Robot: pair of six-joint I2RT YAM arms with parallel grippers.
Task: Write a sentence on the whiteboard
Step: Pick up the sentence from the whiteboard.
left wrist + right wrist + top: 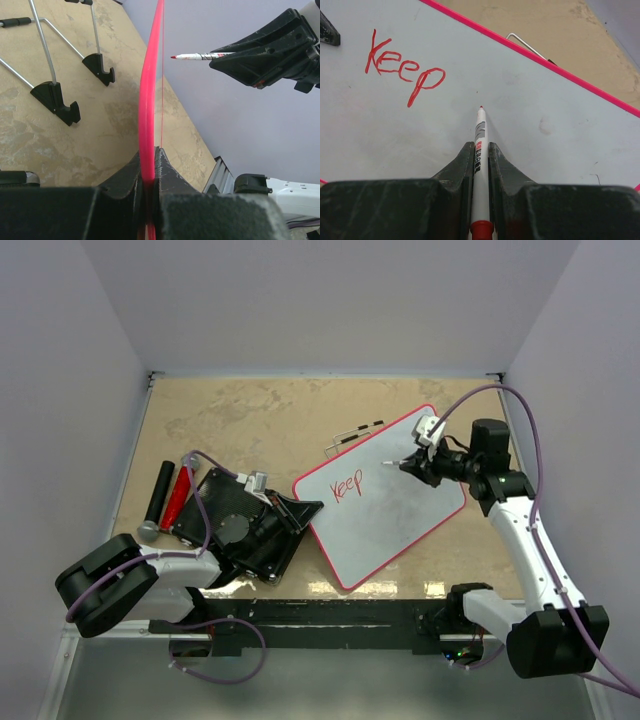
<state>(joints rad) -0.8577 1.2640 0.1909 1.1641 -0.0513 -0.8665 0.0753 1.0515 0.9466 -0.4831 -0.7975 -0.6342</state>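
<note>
The whiteboard (400,515) lies tilted on the table at centre right, white with a thin red rim. The sentence (346,486) is only the red word "Keep", also seen in the right wrist view (402,67). My left gripper (303,510) is shut on the board's left rim, which shows edge-on in the left wrist view (149,90) between the jaws (150,175). My right gripper (412,466) is shut on a white marker (480,130) with a red tip. The tip sits just above the board, to the right of "Keep". The marker also shows in the left wrist view (197,56).
A wire stand (352,435) with black feet (55,100) lies on the table behind the board's far left edge. A black cylinder (160,492) and a red one (178,495) lie at the left, beside the left arm. Walls close in the table on three sides.
</note>
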